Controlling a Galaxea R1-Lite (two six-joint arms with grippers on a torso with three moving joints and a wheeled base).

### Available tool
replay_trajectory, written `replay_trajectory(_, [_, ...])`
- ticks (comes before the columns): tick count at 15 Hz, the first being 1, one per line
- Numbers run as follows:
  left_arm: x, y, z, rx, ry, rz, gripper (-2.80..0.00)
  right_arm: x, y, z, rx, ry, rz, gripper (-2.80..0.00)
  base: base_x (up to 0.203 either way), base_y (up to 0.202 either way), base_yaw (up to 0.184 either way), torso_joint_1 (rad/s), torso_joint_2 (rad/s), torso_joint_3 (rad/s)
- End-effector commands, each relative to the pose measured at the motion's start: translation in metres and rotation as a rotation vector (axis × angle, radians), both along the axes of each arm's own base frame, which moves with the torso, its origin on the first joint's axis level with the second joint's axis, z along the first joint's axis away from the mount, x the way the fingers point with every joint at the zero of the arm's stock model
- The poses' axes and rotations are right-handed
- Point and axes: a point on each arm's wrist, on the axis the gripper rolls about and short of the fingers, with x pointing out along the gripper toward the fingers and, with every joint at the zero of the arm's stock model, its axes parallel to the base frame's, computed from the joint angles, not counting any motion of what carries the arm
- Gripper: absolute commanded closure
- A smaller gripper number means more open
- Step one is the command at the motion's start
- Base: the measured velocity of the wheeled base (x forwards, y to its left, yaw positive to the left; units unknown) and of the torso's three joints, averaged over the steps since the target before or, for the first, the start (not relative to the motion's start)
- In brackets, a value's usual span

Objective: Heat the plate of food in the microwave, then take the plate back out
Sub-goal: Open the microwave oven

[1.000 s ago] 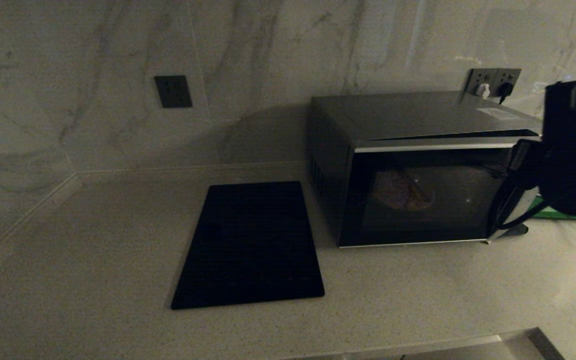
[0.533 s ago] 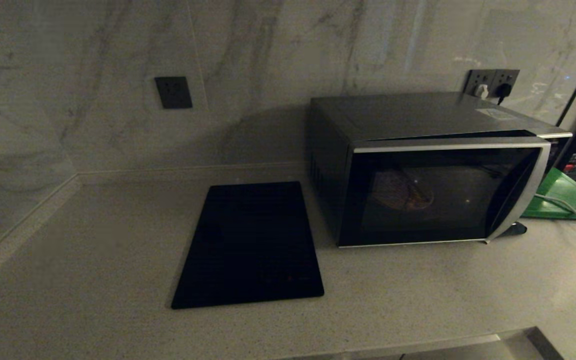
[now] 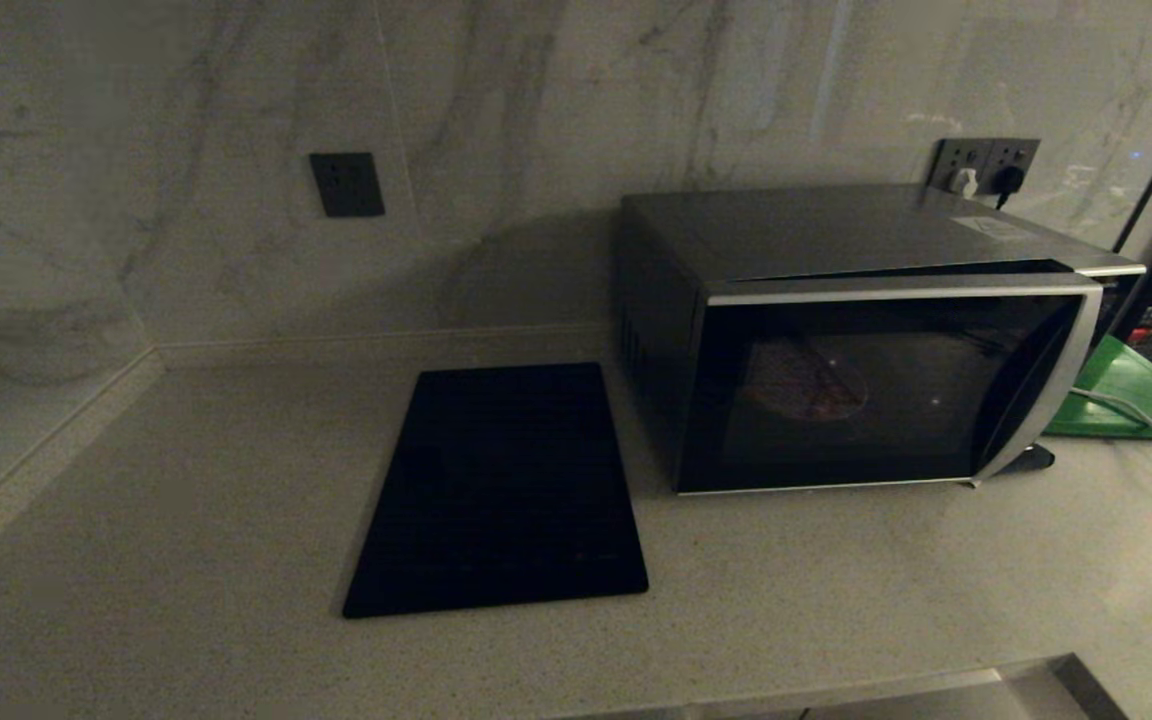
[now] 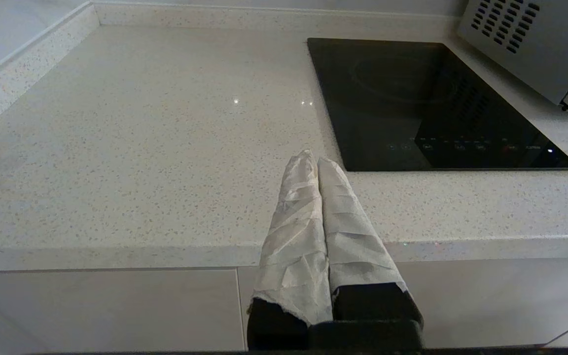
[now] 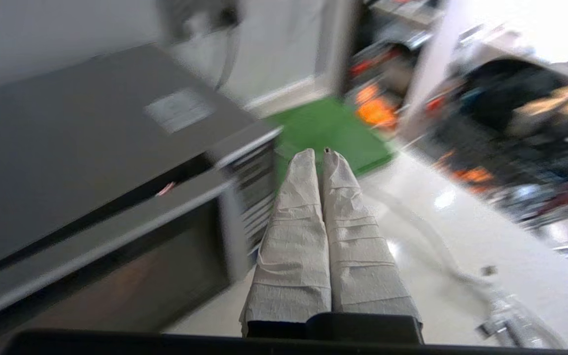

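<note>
The microwave (image 3: 866, 330) stands at the back right of the counter, its black glass door across the front with a thin dark slit along the top edge. Dimly behind the glass sits the plate of food (image 3: 804, 385). Neither arm shows in the head view. My right gripper (image 5: 319, 154) is shut and empty, in the air beside the microwave's (image 5: 91, 162) button side. Shut and empty as well, my left gripper (image 4: 313, 159) is parked over the counter's front edge, near the black cooktop (image 4: 432, 103).
The flat black cooktop (image 3: 496, 490) lies left of the microwave. A green board (image 3: 1136, 395) with a white cable over it lies to the microwave's right, also seen as the green board (image 5: 328, 128). Cluttered shelves stand beyond it. Wall sockets (image 3: 986, 165) sit behind the microwave.
The right arm, which stood at the microwave's right side a second ago, has pulled back out of the head view, and its gripper has shut. The left arm has not moved.
</note>
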Motion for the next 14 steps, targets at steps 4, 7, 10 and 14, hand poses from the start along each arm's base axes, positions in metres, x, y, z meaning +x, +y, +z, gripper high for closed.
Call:
replay_trajectory(4, [0.000,0.000,0.000,-0.001,0.001,0.001,0.00,0.030,-0.011,-0.020,0.241,0.258,0.336,0.00,0.000,0.000,0.000,0.000,0.00,0.000])
replay_trajectory(7, [0.000,0.000,0.000,-0.001,0.001,0.001,0.00,0.048,-0.010,-0.016,0.389,0.244,0.450,0.00,0.000,0.000,0.000,0.000,0.00,0.000])
replay_trajectory(10, [0.000,0.000,0.000,-0.001,0.001,0.001,0.00,0.071,-0.012,-0.023,0.462,0.236,0.507,0.00,0.000,0.000,0.000,0.000,0.00,0.000])
replay_trajectory(14, [0.000,0.000,0.000,-0.001,0.001,0.001,0.00,0.119,-0.021,-0.037,0.433,0.176,0.401,0.00,0.000,0.000,0.000,0.000,0.00,0.000])
